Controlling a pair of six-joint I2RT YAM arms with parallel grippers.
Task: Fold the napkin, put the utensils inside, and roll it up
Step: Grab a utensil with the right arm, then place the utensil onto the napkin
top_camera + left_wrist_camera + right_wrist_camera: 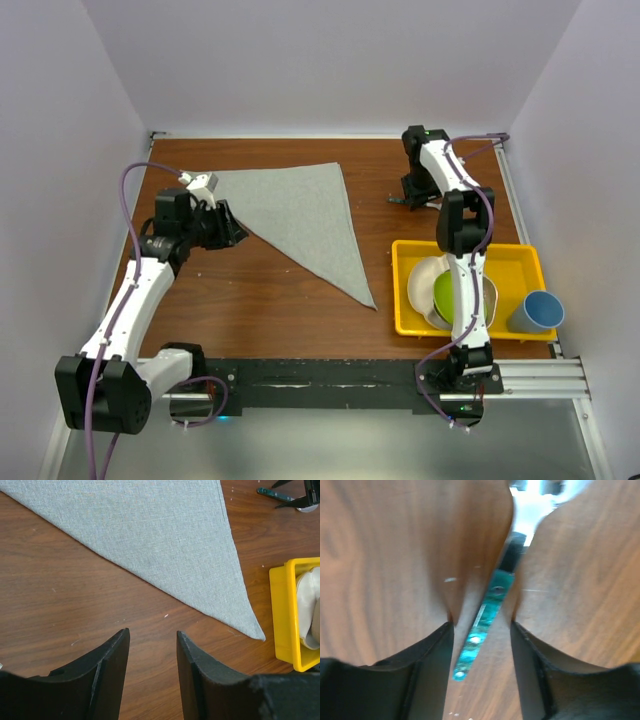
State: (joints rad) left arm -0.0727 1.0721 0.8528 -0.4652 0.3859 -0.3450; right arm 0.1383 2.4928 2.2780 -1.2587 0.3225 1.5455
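Note:
The light grey napkin (300,215) lies folded into a triangle on the brown table; it also shows in the left wrist view (165,535). My left gripper (228,232) is open and empty (152,632) over bare wood, just beside the napkin's long folded edge near its left corner. The utensil (485,610) has a teal handle and a silver metal end. It lies on the table at the back right (396,200), also in the left wrist view (272,494). My right gripper (415,195) is open, low over it, one jaw on each side of the handle (481,624).
A yellow tray (405,290) at the right front holds white plates and a green bowl (445,292); its corner shows in the left wrist view (280,610). A blue cup (536,312) stands at its right end. White walls enclose the table.

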